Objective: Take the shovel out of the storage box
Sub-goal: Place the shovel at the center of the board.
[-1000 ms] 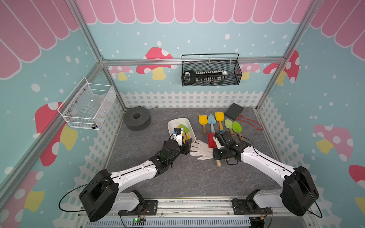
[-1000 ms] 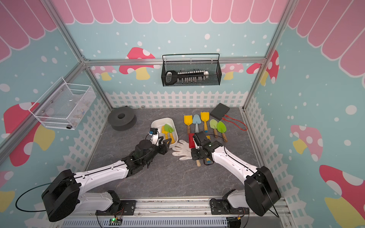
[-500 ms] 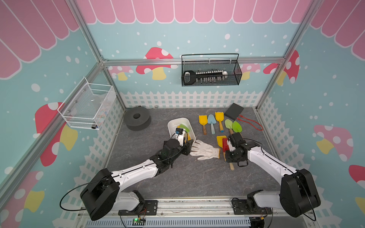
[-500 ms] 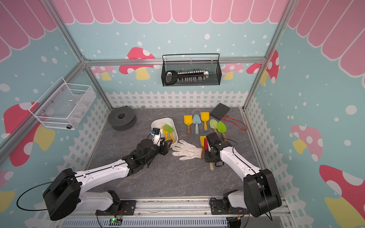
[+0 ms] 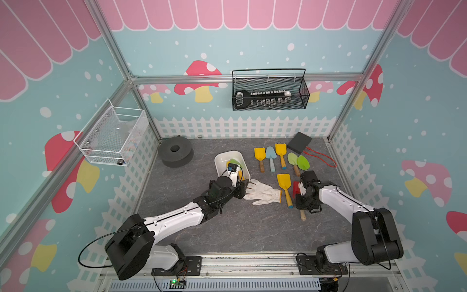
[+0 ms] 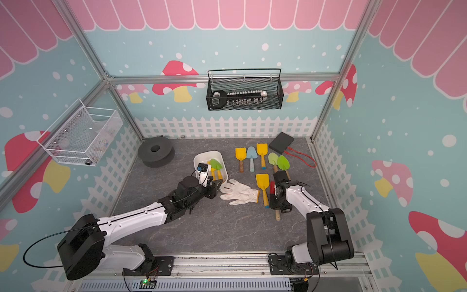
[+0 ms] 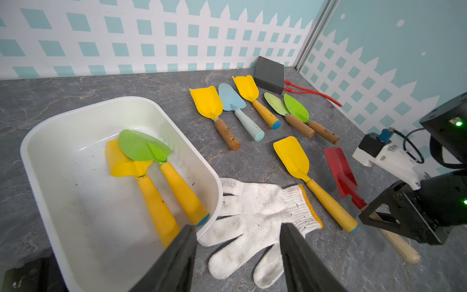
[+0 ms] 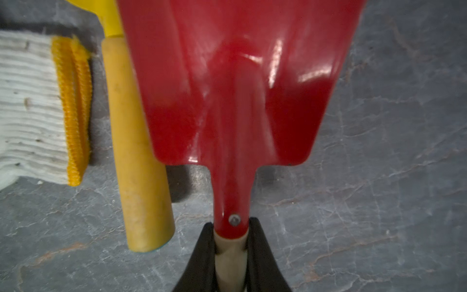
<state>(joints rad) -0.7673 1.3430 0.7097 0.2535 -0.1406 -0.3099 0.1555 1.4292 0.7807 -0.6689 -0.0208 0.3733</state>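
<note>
In the storage box [image 7: 75, 118], green shovel [image 7: 141, 149] overlaps yellow shovel [image 7: 154, 202].

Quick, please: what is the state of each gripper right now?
Left gripper: open, holding nothing.
Right gripper: closed on the red shovel, at its handle.

Just left of frame centre, white storage box [image 6: 205, 157] holding a green-bladed shovel [image 6: 215, 163]. Below it, left gripper [image 6: 217, 184], beside a white glove [image 6: 240, 193]. Rightward, yellow shovel [image 6: 262, 180], then red shovel [image 6: 272, 187] under right gripper [image 6: 275, 201].
</note>
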